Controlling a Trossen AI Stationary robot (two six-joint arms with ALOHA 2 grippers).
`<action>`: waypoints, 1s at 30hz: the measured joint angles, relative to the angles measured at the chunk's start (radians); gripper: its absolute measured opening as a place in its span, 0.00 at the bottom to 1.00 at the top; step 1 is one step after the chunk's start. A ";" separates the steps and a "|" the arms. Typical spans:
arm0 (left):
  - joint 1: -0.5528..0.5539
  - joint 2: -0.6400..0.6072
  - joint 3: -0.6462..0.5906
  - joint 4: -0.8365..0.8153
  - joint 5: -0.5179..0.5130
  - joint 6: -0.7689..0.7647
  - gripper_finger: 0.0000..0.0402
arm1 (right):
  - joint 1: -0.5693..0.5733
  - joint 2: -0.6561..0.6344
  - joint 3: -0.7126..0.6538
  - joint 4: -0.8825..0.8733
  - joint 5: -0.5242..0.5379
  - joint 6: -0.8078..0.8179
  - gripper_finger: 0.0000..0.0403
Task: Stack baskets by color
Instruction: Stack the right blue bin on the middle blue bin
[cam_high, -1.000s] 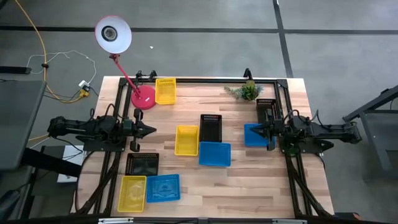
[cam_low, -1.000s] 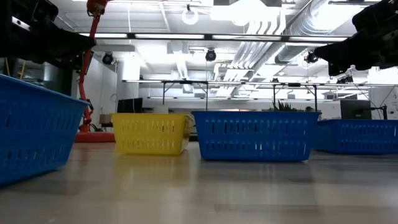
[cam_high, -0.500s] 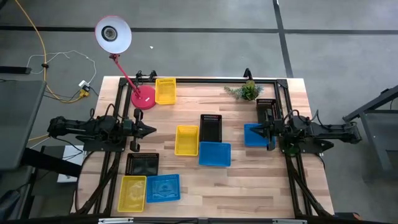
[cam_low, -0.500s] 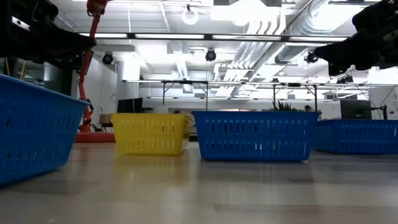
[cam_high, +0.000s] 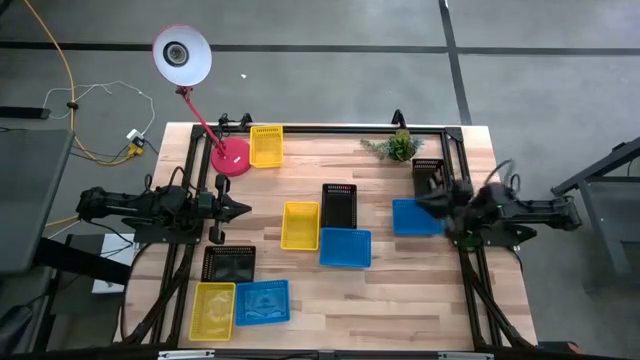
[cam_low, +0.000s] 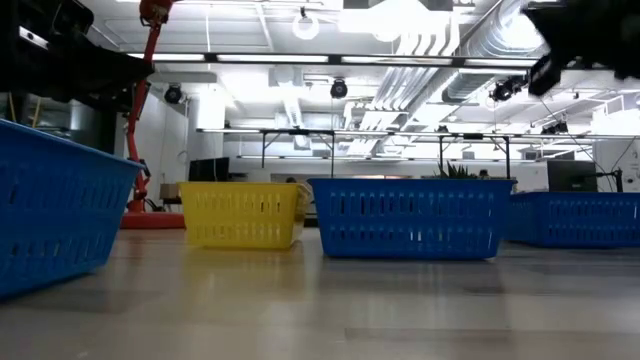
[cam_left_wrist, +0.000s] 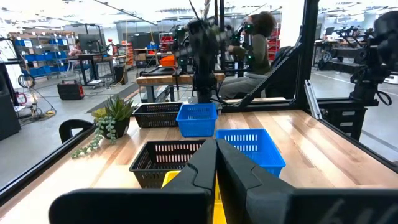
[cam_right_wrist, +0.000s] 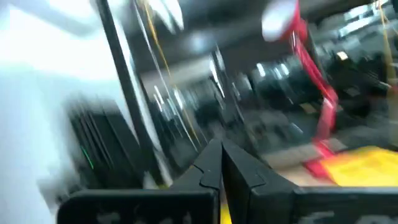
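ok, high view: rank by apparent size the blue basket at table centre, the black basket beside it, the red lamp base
1. Blue perforated plastic basket at table centre, largest.
2. Black perforated plastic basket, narrower but close; it stands end-on, so the gap is small.
3. Round red lamp base, smallest.

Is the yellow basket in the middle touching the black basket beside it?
Apart. The high view shows a strip of bare wood between the middle yellow basket and the black basket.

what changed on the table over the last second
Only the right arm moved: its shut tool swung and lifted a little above the blue basket at the right side, holding nothing. The left tool stays shut and parked at the left, and no basket shifted.
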 joint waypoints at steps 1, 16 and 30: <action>0.000 0.000 0.000 0.000 0.000 0.000 0.00 | 0.000 0.001 0.000 0.078 0.038 0.036 0.00; 0.000 0.000 0.000 0.000 0.000 0.000 0.00 | 0.000 0.319 0.452 -0.257 0.235 0.072 0.09; 0.000 0.000 0.000 0.000 0.000 0.000 0.00 | -0.006 0.990 0.940 -1.394 0.175 0.103 0.51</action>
